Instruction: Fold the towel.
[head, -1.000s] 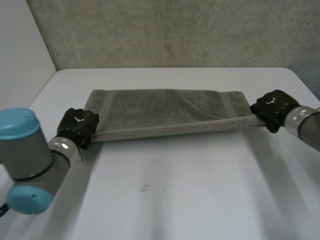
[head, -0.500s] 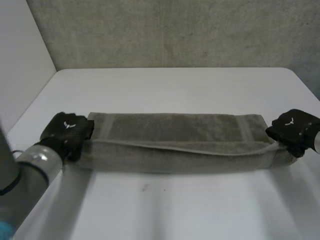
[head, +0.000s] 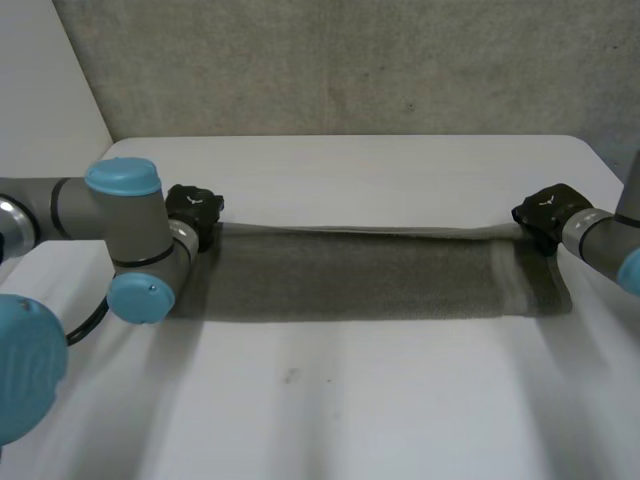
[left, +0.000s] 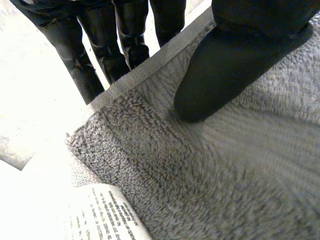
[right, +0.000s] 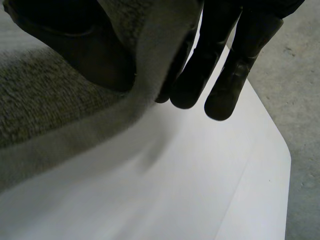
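Head view: the grey rectangular terry towel (head: 350, 285) lies stretched across the middle of the white table (head: 400, 420), with its far edge raised taut. The black left hand (head: 195, 212) and black right hand (head: 548, 210) pinch that edge's 2 corners between thumb and fingers, likely so the fold lands straight.

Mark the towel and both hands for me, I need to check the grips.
towel (head: 350, 285): head view, middle of its grey pile.
left hand (head: 195, 208): head view, back of the hand, at a towel corner.
right hand (head: 545, 210): head view, back of the hand, opposite corner.
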